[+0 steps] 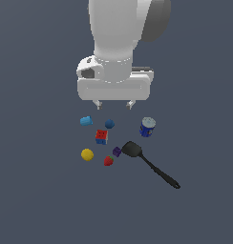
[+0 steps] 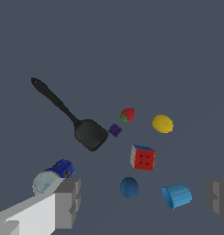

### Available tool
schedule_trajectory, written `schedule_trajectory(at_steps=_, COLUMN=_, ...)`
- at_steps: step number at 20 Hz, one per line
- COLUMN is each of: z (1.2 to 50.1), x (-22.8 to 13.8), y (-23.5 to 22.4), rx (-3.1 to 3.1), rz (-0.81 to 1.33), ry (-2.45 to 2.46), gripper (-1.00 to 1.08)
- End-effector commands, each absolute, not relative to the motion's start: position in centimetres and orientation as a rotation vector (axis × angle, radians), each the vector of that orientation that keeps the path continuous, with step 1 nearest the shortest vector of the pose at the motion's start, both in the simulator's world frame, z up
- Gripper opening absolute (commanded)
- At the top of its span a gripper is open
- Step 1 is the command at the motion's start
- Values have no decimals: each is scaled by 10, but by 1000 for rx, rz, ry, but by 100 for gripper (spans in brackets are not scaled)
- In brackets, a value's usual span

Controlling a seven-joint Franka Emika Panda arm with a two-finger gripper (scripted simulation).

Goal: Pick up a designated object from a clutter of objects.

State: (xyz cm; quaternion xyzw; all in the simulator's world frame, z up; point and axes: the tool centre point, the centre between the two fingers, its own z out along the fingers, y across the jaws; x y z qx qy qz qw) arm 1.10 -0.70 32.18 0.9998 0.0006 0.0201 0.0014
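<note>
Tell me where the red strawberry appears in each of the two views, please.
Exterior view: the strawberry lies at the near edge of the clutter, between the yellow ball and the black spatula.
Wrist view: the strawberry lies beyond the red-blue cube, far from the pincer.
Shared landmark: the small purple cube lies right beside it in both views.
</note>
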Motion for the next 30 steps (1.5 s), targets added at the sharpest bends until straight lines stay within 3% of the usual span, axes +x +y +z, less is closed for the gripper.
schedule_trajectory(at_steps=1, z=322, x=11, y=-7, rx=3138, rz=63, ry=2, gripper=100)
schedule_trajectory(at_steps=13, z=341, x=17, y=11, rx=3147, rz=116, ry=93, gripper=100)
schedule_trajectory(at_steps=30, z=304, x=34, y=6, rx=3159, rz=93, ry=-256, gripper=100)
